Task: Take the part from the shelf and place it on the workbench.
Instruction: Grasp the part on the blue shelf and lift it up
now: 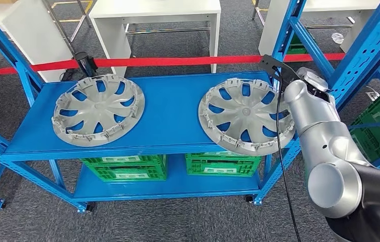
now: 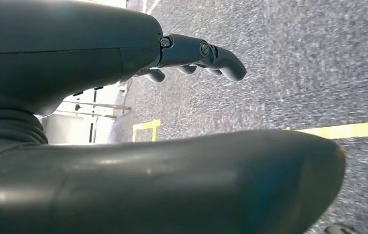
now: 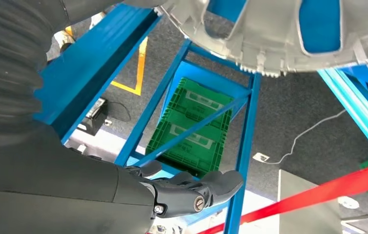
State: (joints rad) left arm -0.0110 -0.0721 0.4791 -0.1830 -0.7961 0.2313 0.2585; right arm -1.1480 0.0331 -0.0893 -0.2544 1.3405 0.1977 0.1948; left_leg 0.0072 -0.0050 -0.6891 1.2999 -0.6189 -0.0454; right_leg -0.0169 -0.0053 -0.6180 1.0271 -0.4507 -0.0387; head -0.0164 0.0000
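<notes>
Reaching right hand (image 3: 187, 187) past shelf's (image 1: 168, 118) right edge, fingers apart, gripping nothing, lining up beside overhanging right hubcap (image 1: 246, 116) for an edge grab (second hubcap (image 1: 99, 109) sitting near left edge). Hanging left hand (image 2: 196, 56) loosely open, empty.

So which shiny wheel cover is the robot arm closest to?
The wheel cover on the right, hanging over the shelf's front edge beside the right arm. The left wheel cover lies far across the shelf.

The right arm (image 1: 313, 117) covers the right-hand wheel cover's (image 1: 242, 115) rim at the shelf's (image 1: 168, 118) right edge, the right hand (image 1: 315, 80) sits mostly behind the wrist, open and empty.
</notes>
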